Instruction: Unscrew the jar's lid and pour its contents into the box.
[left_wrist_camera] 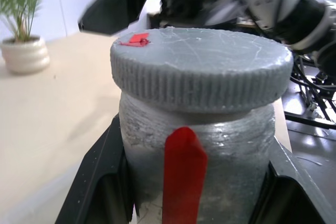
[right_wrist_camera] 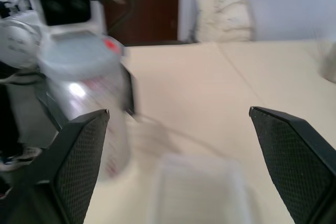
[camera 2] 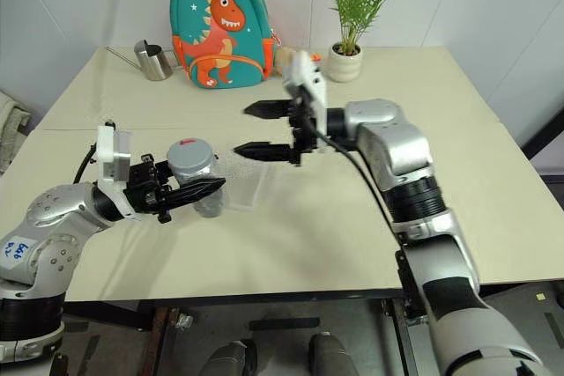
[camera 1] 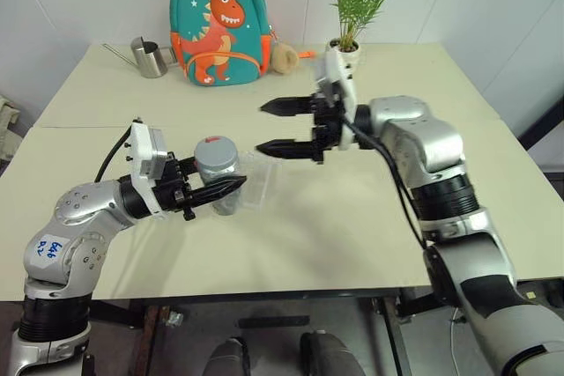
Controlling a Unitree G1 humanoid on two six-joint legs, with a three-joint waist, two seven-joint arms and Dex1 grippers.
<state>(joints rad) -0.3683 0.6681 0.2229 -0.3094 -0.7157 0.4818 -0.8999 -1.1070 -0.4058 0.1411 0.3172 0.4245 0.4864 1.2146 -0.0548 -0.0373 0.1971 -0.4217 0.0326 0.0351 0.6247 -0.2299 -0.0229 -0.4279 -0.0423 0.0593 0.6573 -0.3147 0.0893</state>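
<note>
The left gripper [camera 1: 231, 188] holds the jar [camera 1: 218, 184] upright above the tabletop [camera 1: 352, 217], its fingers closed around the body below the lid [camera 1: 216, 149]. This keeps the jar from turning when the lid is twisted. The lid is on the jar, with its red mark on top. The right gripper [camera 1: 273, 128] is near the lid, just beside it, pointing toward it with fingers wide open and holding nothing, probably to take the lid next. The clear box [camera 1: 262, 180] lies on the tabletop just beside the jar, ready for the pouring.
</note>
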